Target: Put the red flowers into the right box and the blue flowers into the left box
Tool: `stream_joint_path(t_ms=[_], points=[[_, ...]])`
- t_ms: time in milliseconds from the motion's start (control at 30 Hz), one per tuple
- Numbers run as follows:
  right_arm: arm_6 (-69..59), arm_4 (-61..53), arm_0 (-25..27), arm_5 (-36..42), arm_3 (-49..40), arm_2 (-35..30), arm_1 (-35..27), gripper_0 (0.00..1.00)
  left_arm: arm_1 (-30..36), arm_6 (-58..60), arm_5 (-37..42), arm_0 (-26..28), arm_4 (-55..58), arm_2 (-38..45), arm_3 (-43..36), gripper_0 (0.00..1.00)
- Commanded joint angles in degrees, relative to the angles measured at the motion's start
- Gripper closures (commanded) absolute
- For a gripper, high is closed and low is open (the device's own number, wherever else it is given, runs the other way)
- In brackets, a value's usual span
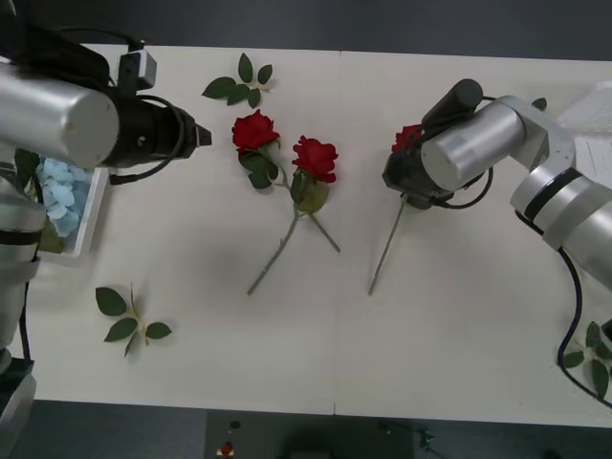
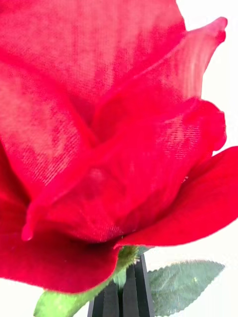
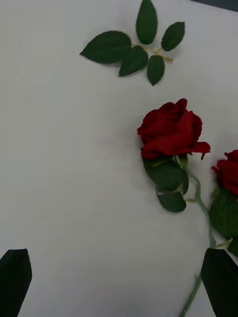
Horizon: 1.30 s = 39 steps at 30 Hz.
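Two red flowers (image 1: pixel 254 130) (image 1: pixel 316 158) lie mid-table with their stems crossed. My right gripper (image 1: pixel 407 184) is shut on the stem of a third red rose (image 1: pixel 406 139), just below the bloom (image 2: pixel 109 124); its black fingers (image 2: pixel 124 297) are pressed together there. Left of the two roses my left gripper (image 1: pixel 199 136) hangs open, and its wrist view has the nearer rose (image 3: pixel 171 129) ahead of the open gripper (image 3: pixel 116 255). Pale blue flowers (image 1: pixel 55 191) lie in the left box (image 1: pixel 93 206) at the left edge. A corner of the right box (image 1: pixel 598 134) shows at the far right.
Loose green leaf sprigs lie at the table's back (image 1: pixel 239 86) (image 3: pixel 134 49), front left (image 1: pixel 129 320) and front right (image 1: pixel 593 359). The front middle of the white table (image 1: pixel 335 335) is bare.
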Motion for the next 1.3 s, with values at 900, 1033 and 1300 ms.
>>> stream_joint_path(t_ms=[900,1033,1300], points=[[45.6,-9.8,-3.5,-9.7,15.2,-0.2,-39.0,0.0,-10.2,26.7,-41.8,-11.8,-30.5,-24.3,38.3,0.0],[45.4,-10.3,-3.5,-9.7,15.1,-0.2,-38.8,0.0,-10.2,26.1,-41.8,-11.9,-31.0,-24.6,41.1,0.0],[45.3,-15.6,-3.0,-8.8,12.1,-0.2,-38.5,0.0,-10.2,25.6,-39.9,-11.8,-31.0,-28.5,41.9,0.0]])
